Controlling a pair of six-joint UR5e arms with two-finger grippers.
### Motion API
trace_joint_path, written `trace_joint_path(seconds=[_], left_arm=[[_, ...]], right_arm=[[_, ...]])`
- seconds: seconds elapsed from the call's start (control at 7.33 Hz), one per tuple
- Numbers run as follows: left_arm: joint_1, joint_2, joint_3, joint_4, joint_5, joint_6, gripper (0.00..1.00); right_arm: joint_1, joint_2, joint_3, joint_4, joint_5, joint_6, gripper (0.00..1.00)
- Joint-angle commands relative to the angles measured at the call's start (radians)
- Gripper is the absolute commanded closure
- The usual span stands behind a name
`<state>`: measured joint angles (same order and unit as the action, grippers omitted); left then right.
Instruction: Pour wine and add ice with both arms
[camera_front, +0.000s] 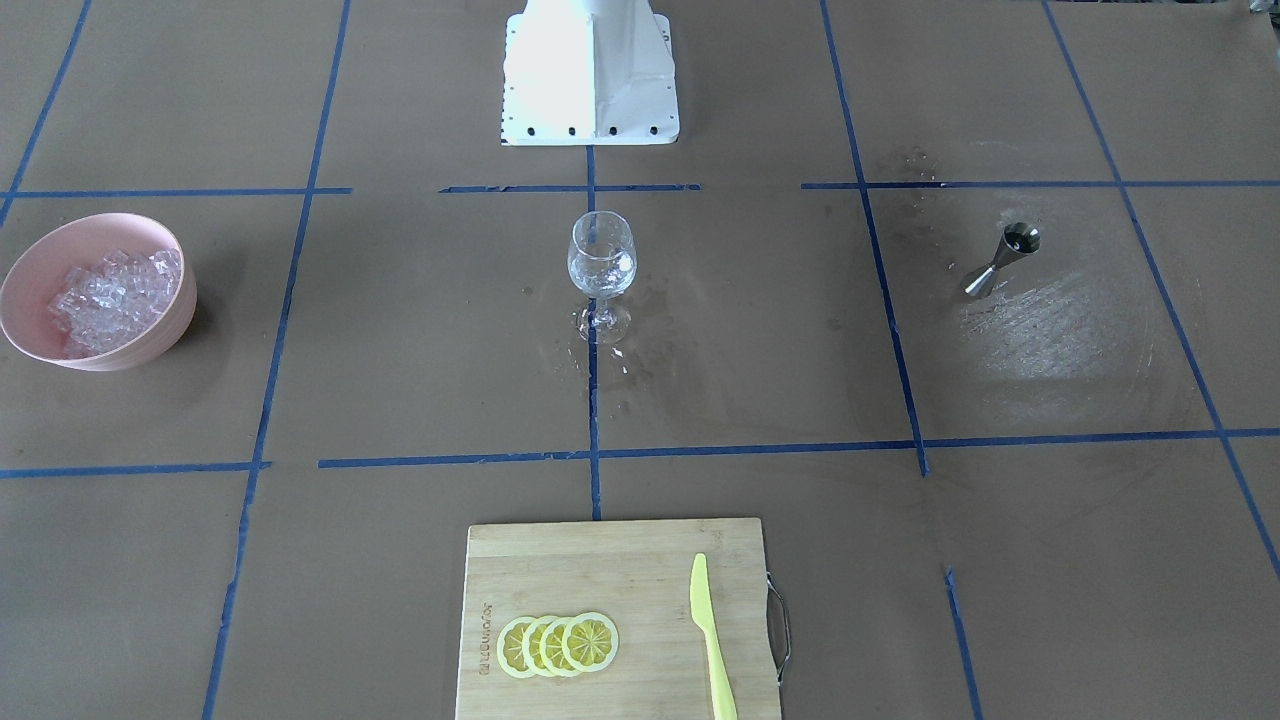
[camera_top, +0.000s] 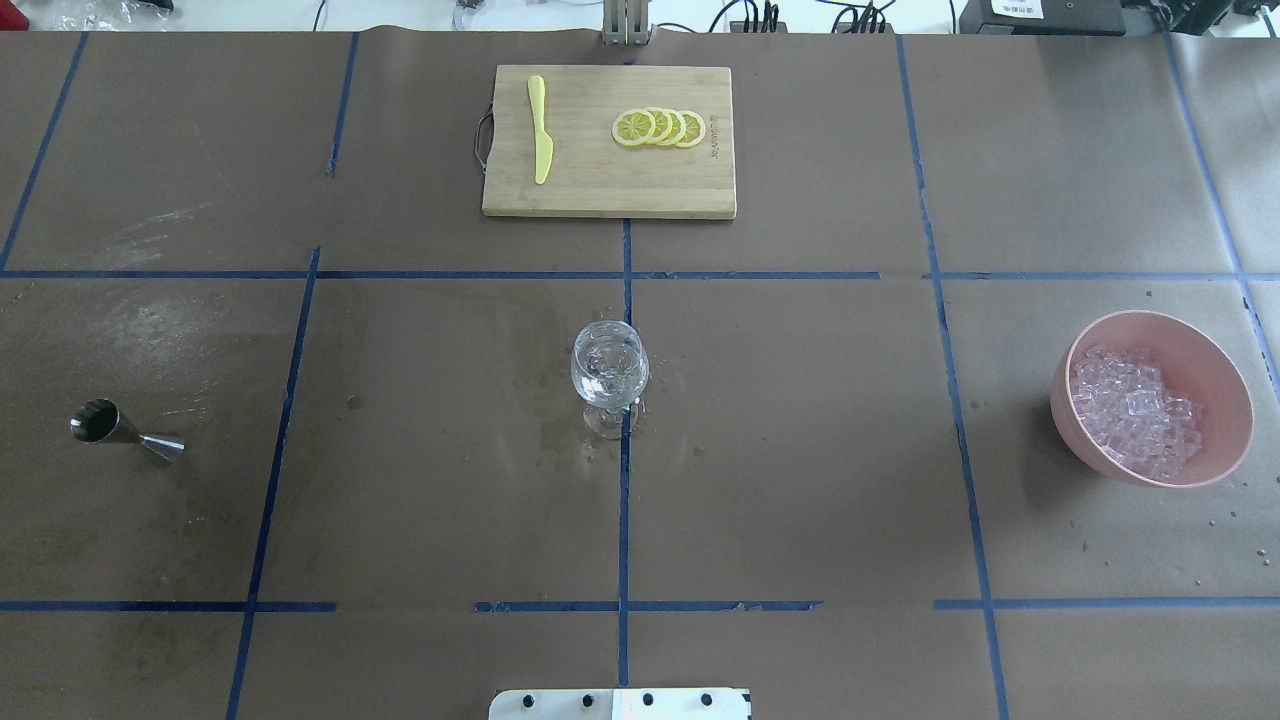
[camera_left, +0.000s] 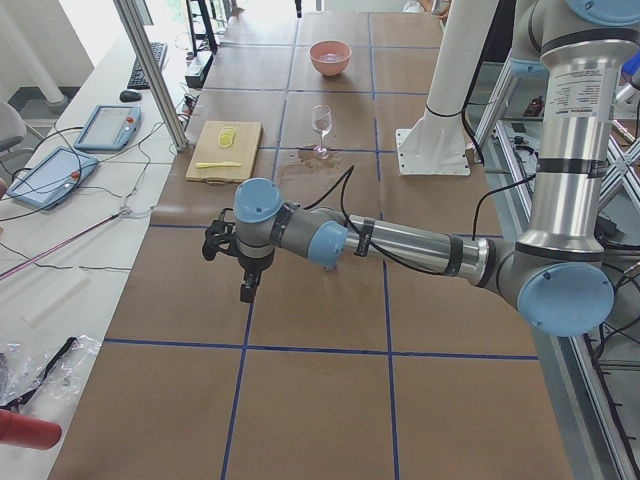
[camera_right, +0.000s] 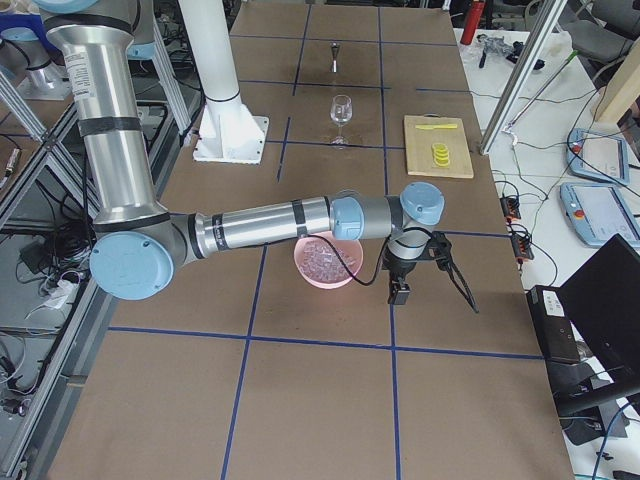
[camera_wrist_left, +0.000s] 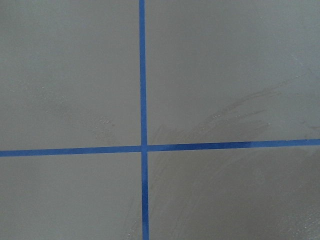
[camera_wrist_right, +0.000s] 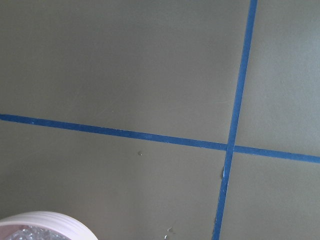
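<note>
Grip fragile glass (camera_front: 601, 258) at stem (camera_front: 600, 308); expect slippery, loose ice (camera_front: 115, 290) in bowl (camera_front: 170, 330). Cannot tell opening of left or right jaws.

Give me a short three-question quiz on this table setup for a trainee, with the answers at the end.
1. True or false: the ice lies heaped in the pink bowl.
2. What lies on the cutting board along with the lemon slices?
A. a yellow knife
B. a spoon
C. a corkscrew
3. Fill in the gap: seen from the robot, the metal measuring cup stands on the ____ side of the wine glass.

Key: 1 true; 2 A; 3 left.
</note>
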<state>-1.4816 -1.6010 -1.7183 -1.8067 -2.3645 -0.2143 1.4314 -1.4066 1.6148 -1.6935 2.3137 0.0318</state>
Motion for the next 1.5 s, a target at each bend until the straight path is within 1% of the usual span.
trace_joint_path(seconds=[0.0,0.14,0.27,0.41,0.55,0.68,0.82,0.96,1.09,1.23,1.37], left_arm=[[0.039,0.001,0.011,-0.129,-0.009,-0.003,0.0],[0.046,0.001,0.0,-0.141,-0.01,-0.005,0.0],[0.069,0.004,-0.006,-0.21,-0.01,-0.037,0.0],[0.136,0.016,-0.006,-0.323,0.002,-0.194,0.0],[0.182,0.057,-0.006,-0.491,0.007,-0.305,0.0],[0.258,0.108,-0.006,-0.657,0.101,-0.398,0.0],[0.339,0.154,-0.041,-0.753,0.245,-0.49,0.0],[0.398,0.212,-0.099,-0.788,0.32,-0.517,0.0],[0.412,0.275,-0.172,-0.798,0.358,-0.545,0.0],[0.504,0.326,-0.181,-0.907,0.501,-0.656,0.02],[0.608,0.389,-0.197,-0.949,0.66,-0.692,0.01]], right_arm=[[-0.002,0.001,0.005,0.0,0.001,0.0,0.0],[-0.002,0.003,0.01,0.0,0.007,-0.001,0.0],[-0.002,0.0,0.014,0.0,0.035,-0.001,0.0],[0.0,-0.005,0.016,0.0,0.064,-0.003,0.0],[-0.002,-0.009,0.026,0.0,0.067,-0.004,0.0],[-0.006,-0.011,0.046,0.0,0.067,-0.003,0.0],[-0.023,-0.008,0.059,0.002,0.064,0.0,0.0],[-0.034,0.001,0.059,0.002,0.064,0.0,0.0],[-0.046,0.006,0.059,0.003,0.062,0.0,0.0],[-0.048,0.008,0.059,0.002,0.062,0.0,0.0],[-0.057,0.009,0.06,0.003,0.062,0.0,0.0]])
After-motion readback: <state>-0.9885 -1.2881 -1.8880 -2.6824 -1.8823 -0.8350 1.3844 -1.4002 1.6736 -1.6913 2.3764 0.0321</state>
